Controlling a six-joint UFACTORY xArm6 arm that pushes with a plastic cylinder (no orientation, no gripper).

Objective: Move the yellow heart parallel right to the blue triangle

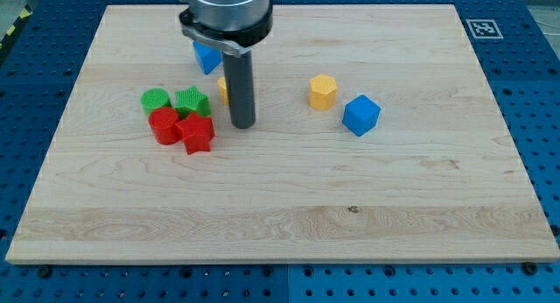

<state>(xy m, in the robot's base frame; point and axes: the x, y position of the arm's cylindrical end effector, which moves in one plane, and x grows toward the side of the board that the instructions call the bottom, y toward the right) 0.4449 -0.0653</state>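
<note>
The yellow heart [222, 89] shows only as a thin sliver at the left edge of my rod, which hides most of it. The blue triangle [206, 58] lies just above it toward the view's top, partly covered by the arm's head. My tip [242, 125] rests on the board just below and right of the heart. I cannot tell whether the rod touches the heart.
A green round block [155, 99], a green star [192, 102], a red round block [164, 126] and a red star [197, 134] cluster left of my tip. A yellow hexagon [323, 91] and a blue cube [360, 115] lie to the right. The wooden board [280, 215] sits on a blue perforated table.
</note>
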